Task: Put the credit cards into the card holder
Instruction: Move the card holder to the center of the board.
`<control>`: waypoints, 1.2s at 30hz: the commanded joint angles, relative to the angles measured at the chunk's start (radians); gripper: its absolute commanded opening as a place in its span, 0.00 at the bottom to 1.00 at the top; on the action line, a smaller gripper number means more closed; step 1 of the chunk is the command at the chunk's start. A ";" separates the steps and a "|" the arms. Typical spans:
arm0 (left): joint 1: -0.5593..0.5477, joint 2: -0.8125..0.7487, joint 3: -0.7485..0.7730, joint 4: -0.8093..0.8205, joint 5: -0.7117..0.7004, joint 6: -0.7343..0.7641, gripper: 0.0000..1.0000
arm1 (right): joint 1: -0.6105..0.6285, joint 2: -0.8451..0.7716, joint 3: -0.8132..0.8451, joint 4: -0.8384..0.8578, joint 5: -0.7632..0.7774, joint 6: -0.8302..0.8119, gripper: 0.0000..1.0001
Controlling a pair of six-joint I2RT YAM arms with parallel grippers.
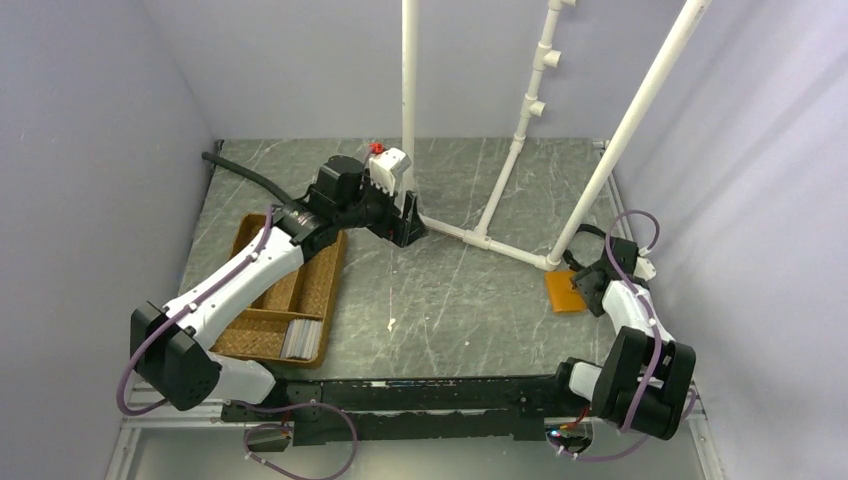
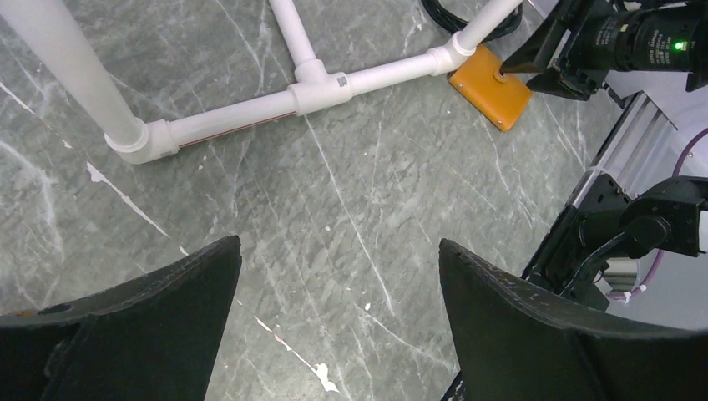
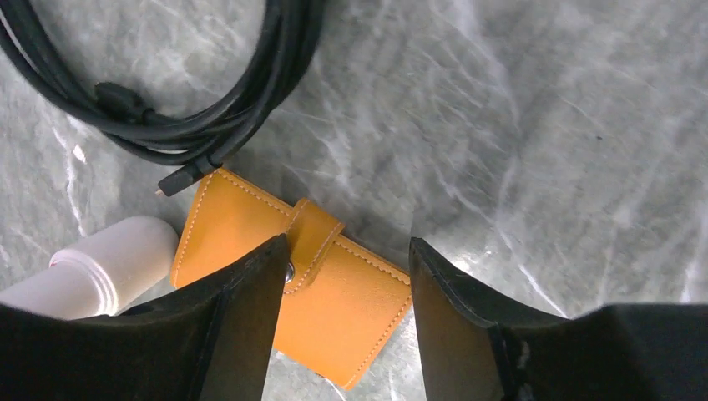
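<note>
The orange-tan card holder [image 1: 563, 291] lies flat on the table beside the foot of a white pipe frame, its snap flap shut. It also shows in the right wrist view [image 3: 351, 301] and the left wrist view [image 2: 488, 90]. My right gripper [image 1: 585, 283] [image 3: 346, 244] is open just over the holder, its left finger [image 3: 242, 309] covering the snap; it holds nothing. My left gripper [image 1: 412, 230] [image 2: 341, 246] is open and empty above bare table near the frame's left post. The credit cards [image 1: 303, 338] stand as a pale stack in the woven tray's near right compartment.
The brown woven divided tray [image 1: 262, 303] sits at the left under my left arm. The white pipe frame [image 1: 480, 238] [image 2: 250, 117] crosses the middle and back of the table. A black cable coil [image 3: 217, 100] lies just beyond the holder. Walls close in on both sides.
</note>
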 commanded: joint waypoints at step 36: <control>-0.275 0.765 0.260 0.380 0.059 -0.573 0.05 | 0.582 0.046 0.059 0.029 0.031 -0.065 0.36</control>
